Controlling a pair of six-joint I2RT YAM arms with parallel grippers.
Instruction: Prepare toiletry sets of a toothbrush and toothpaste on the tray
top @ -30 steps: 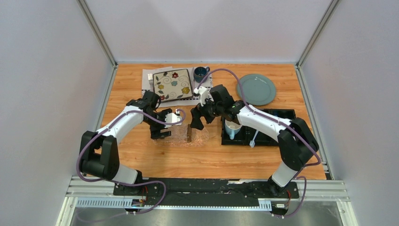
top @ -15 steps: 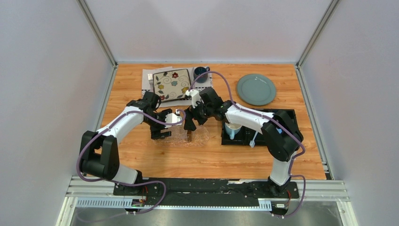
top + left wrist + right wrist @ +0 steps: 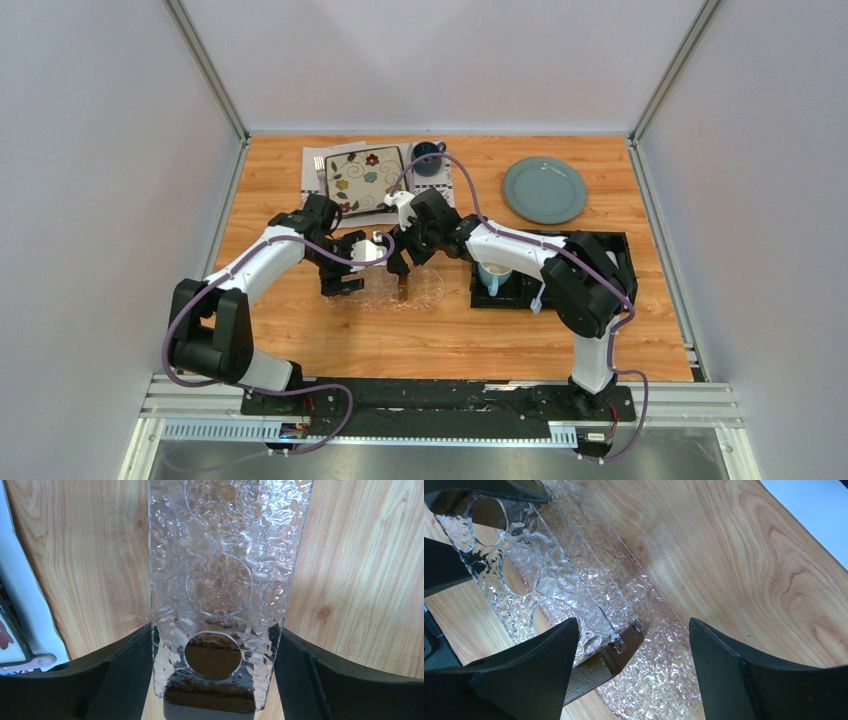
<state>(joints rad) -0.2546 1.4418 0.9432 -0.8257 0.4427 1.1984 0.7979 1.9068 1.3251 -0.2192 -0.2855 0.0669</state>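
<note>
The clear textured tray (image 3: 376,283) with dark brown wooden end pieces stands raised over its clear oval base (image 3: 424,291). My left gripper (image 3: 343,268) is shut on the tray's left end; in the left wrist view its black fingers (image 3: 125,670) press both long sides of the tray (image 3: 220,580). My right gripper (image 3: 400,264) is open above the right wooden end piece (image 3: 599,672), which sits between its jaws (image 3: 633,625), close to the left one. The white toothbrush (image 3: 541,294) rests in the black organizer. No squeeze tubes show.
The black compartment organizer (image 3: 590,250) at right holds a light blue mug with a pale inside (image 3: 493,272). A floral square plate (image 3: 368,180) on white paper, a dark mug (image 3: 427,155) and a grey-green round plate (image 3: 544,190) stand at the back.
My right gripper has moved down and a little left over the tray's right end. My left gripper has kept its hold and place.
</note>
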